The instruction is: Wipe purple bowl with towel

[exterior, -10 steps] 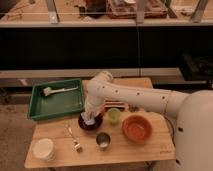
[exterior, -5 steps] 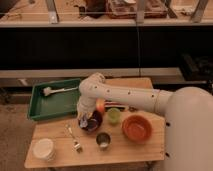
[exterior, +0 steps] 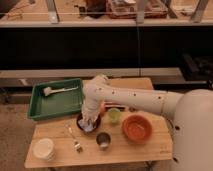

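Note:
A small dark purple bowl (exterior: 80,121) sits on the wooden table (exterior: 130,147), left of centre. My white arm reaches in from the right and bends down over it. My gripper (exterior: 88,122) is down inside the bowl, with a pale towel (exterior: 88,127) bunched under it against the bowl's inside. The arm's wrist hides most of the bowl and the gripper's tips.
A green tray (exterior: 41,106) with a white brush (exterior: 57,90) stands at the back left. A small green cup (exterior: 114,116), an orange bowl (exterior: 137,128), a metal cup (exterior: 103,140), a fork (exterior: 74,138) and a white container (exterior: 44,148) stand around the purple bowl.
The arm's elbow has swung left over the last second, and the wrist has shifted slightly within the bowl. The towel stays in the bowl.

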Tool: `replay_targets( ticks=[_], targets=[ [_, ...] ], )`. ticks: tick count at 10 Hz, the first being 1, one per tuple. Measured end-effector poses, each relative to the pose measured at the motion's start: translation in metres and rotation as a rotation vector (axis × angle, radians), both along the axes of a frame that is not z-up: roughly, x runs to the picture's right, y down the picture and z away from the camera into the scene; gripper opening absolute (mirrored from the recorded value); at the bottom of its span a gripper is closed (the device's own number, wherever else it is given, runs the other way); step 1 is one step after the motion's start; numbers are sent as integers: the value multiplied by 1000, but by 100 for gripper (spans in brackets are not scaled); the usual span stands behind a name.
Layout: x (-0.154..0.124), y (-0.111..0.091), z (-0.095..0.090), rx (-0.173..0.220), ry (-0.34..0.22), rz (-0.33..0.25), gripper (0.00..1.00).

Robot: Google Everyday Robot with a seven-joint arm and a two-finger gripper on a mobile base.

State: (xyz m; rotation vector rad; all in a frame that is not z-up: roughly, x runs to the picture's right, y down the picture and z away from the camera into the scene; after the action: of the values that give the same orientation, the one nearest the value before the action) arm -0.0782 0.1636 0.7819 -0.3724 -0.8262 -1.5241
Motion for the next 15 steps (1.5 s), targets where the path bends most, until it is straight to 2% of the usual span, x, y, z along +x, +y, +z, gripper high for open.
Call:
replay_targets(
  ticks=[3,6,8,10,13,15],
  targets=[
    [29,-11,3,40,87,40,0],
    [24,-27,17,89,113,54,0],
    [0,-36,22,115,91,41,0],
    [-23,-39,28,122,59,15,0],
    [-49,-25,23,94,-11,-49,0],
    [-49,-9,15,61,-25,-79,0]
  ],
)
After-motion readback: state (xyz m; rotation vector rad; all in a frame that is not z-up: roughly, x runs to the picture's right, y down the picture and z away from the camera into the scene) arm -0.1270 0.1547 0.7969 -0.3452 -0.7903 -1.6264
